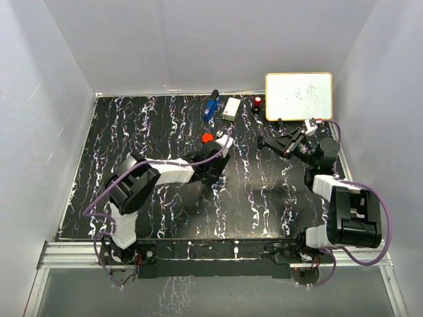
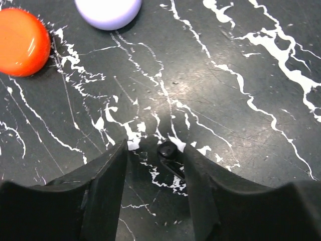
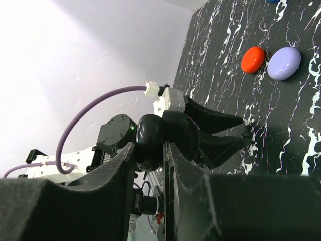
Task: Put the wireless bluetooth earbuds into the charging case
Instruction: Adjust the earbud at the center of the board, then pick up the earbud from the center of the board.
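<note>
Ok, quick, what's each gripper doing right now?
Left gripper: open, straddling a black earbud that lies on the table.
Right gripper: shut on a glossy black case.

The surface point(image 2: 241, 60) looks smooth and faintly sheened, black veined white like marble, the orange case point(image 2: 20, 42) and black case point(image 3: 150, 131) glossy plastic, the lavender case point(image 2: 108, 10) satin, the black earbud point(image 2: 167, 149) shiny, the left claw point(image 2: 155, 150) and right claw point(image 3: 150, 153) matt black plastic.
</note>
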